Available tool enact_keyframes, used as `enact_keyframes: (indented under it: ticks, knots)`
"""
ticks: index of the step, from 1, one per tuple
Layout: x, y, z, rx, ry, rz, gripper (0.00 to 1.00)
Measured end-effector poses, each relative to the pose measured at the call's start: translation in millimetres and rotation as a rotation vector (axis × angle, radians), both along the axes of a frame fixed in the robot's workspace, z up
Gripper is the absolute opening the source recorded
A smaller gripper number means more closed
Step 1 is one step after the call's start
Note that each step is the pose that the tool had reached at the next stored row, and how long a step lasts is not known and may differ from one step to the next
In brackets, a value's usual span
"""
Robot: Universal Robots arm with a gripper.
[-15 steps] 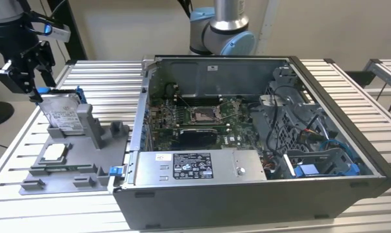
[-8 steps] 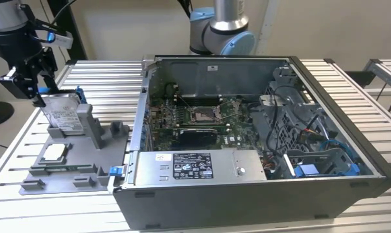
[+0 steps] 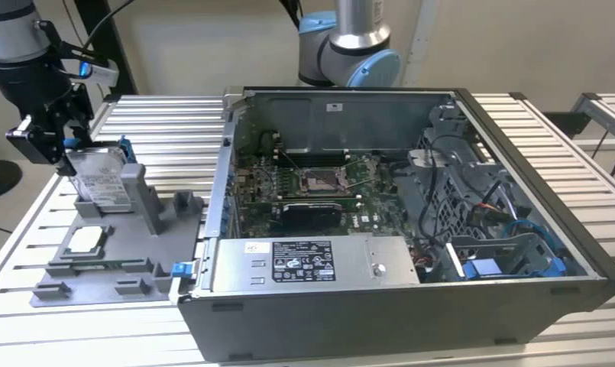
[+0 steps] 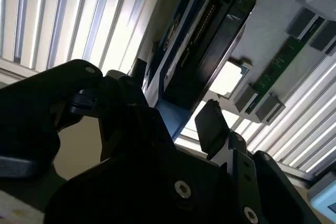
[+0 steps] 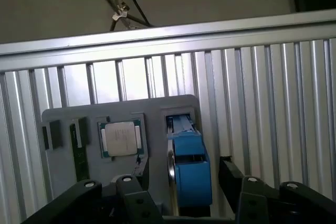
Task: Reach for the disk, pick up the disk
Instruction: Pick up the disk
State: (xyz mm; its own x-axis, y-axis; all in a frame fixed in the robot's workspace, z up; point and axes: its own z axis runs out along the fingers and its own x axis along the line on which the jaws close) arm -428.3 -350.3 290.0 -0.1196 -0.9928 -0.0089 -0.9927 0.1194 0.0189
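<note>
The disk (image 3: 100, 180) stands on edge in a slot of the grey holder (image 3: 134, 229) at the exterior view's left: silver-grey, white label on its face, blue rails along its edges. My gripper (image 3: 66, 150) hangs right at its upper end. In both wrist views the black fingers (image 5: 229, 167) straddle the disk's blue-railed edge (image 5: 188, 148), with a gap showing on each side. My gripper (image 5: 184, 169) is open and holds nothing. In the second wrist view the disk's dark connector edge (image 4: 210, 30) runs away from the gripper (image 4: 176, 98).
A square silver chip (image 3: 86, 239) and a green memory stick (image 5: 80, 153) lie in the same holder. An open computer case (image 3: 389, 199) stands just to the exterior view's right of it. A second arm's base (image 3: 348, 53) rises behind the case. The table (image 3: 42, 321) is slatted aluminium.
</note>
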Motion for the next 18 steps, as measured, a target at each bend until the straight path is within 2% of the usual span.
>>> enact_keyframes:
  ticks: [12,16,18]
  knots:
    - [0.0,0.3,-22.0,0.0004,-0.0010,0.007,1.00]
    - [0.0,0.5,-28.7,0.0040,-0.0013,0.009,1.00]
    - [0.0,0.4,-30.7,0.0089,-0.0011,0.010,1.00]
